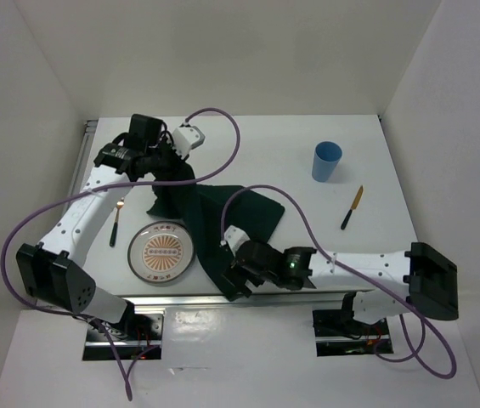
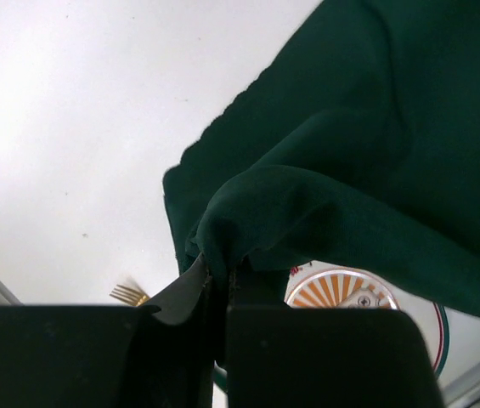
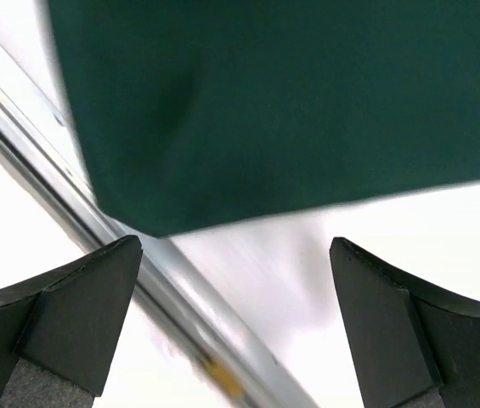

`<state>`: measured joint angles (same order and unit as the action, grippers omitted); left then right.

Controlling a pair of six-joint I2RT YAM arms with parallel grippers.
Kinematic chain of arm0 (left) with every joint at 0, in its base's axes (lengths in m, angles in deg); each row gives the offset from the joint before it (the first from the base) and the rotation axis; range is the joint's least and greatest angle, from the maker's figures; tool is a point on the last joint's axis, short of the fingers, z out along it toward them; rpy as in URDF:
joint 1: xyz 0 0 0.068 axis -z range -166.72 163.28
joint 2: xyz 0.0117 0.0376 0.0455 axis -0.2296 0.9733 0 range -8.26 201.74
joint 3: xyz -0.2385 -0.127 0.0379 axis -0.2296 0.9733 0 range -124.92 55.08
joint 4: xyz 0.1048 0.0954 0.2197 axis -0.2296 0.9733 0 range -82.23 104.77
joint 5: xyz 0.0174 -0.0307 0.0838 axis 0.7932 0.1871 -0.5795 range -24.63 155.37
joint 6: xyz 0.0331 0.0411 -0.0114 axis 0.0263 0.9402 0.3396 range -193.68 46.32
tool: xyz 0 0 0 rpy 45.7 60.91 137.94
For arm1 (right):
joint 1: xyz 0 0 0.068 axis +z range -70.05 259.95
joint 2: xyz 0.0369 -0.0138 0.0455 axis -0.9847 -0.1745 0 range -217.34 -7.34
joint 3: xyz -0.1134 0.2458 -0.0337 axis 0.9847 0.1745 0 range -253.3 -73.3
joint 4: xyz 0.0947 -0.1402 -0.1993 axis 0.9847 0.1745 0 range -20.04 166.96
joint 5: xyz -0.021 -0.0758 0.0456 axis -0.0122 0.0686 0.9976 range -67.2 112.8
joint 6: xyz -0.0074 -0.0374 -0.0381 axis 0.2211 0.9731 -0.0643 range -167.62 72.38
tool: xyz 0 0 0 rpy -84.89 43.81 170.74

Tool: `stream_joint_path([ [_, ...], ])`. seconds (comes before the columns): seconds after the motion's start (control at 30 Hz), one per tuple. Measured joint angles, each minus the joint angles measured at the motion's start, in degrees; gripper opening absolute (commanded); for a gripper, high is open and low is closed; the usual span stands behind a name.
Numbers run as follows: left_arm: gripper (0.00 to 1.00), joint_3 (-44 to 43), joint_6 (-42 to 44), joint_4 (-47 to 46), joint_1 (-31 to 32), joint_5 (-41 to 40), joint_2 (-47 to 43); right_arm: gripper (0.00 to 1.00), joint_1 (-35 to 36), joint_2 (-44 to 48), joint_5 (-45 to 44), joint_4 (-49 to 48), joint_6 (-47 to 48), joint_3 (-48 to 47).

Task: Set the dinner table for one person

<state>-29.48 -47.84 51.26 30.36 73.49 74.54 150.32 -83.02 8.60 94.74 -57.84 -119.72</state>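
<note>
Left gripper (image 2: 220, 276) was clamped tight on a bunched edge of green cloth (image 2: 375, 127), held up over dinner table (image 1: 265, 144), which lay under both arms. Right gripper (image 3: 235, 280) gaped wide, empty, above the cloth's near corner by the near rail.

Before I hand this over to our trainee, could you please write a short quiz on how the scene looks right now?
1. True or false: the left tool is shut on a fold of the green cloth.
2. Multiple choice: compared with the blue cup, the knife lies A) nearer the arms' bases, B) farther from them, C) inside the cup.
3. Fill in: the right tool is ____, gripping nothing.
Key: 1 true; 2 A; 3 open.
</note>
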Motion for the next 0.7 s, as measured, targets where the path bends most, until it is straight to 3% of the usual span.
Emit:
stream_joint_path([
  [0.13, 0.00, 0.3, -2.2, -1.9, -0.1, -0.6, 1.7, 1.00, 5.8, 3.1, -5.0, -11.0, -1.4, 7.6],
  [0.37, 0.00, 1.0, -2.3, -3.3, -0.6, -1.4, 1.6, 0.95, 19.5, -16.9, -15.3, -16.2, -4.0, -2.3],
  [0.53, 0.00, 1.1, -2.5, -3.2, -1.4, -1.4, 1.6, 0.92, 20.0, -17.2, -17.9, -15.6, -8.6, -1.5],
  [0.7, 0.00, 1.1, -3.1, -3.2, -1.5, -1.2, 1.4, 0.79, 17.9, -17.2, -19.7, -14.9, -10.9, -1.4],
])
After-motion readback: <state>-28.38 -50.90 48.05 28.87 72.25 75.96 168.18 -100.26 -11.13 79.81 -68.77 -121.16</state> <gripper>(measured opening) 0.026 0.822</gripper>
